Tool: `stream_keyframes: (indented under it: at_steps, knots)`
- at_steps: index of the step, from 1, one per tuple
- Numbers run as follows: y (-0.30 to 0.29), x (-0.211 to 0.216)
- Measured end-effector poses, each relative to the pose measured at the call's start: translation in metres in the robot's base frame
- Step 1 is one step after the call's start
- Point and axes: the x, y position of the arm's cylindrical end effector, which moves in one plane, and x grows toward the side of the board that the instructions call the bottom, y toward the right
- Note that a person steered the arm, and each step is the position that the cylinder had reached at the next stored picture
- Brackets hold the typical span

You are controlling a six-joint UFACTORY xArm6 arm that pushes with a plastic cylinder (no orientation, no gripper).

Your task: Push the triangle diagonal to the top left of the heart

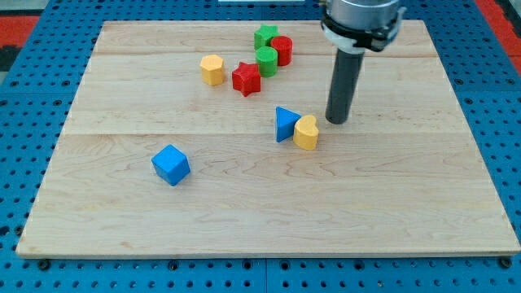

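Observation:
The blue triangle lies near the middle of the wooden board, touching the left side of the yellow heart. My tip stands on the board just to the right of the heart and slightly above it, a small gap away. The rod rises straight up to the arm's head at the view's top.
A yellow hexagon-like block and a red star sit at upper middle. Two green blocks and a red cylinder cluster near the top. A blue cube lies at lower left. Blue pegboard surrounds the board.

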Motion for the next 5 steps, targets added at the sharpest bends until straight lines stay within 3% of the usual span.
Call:
stream_keyframes:
  at_steps: [1, 2, 3, 4, 5]
  knots:
    - [-0.01, 0.002]
    - [-0.133, 0.005]
    - [-0.115, 0.013]
    - [-0.016, 0.009]
    - [-0.015, 0.062]
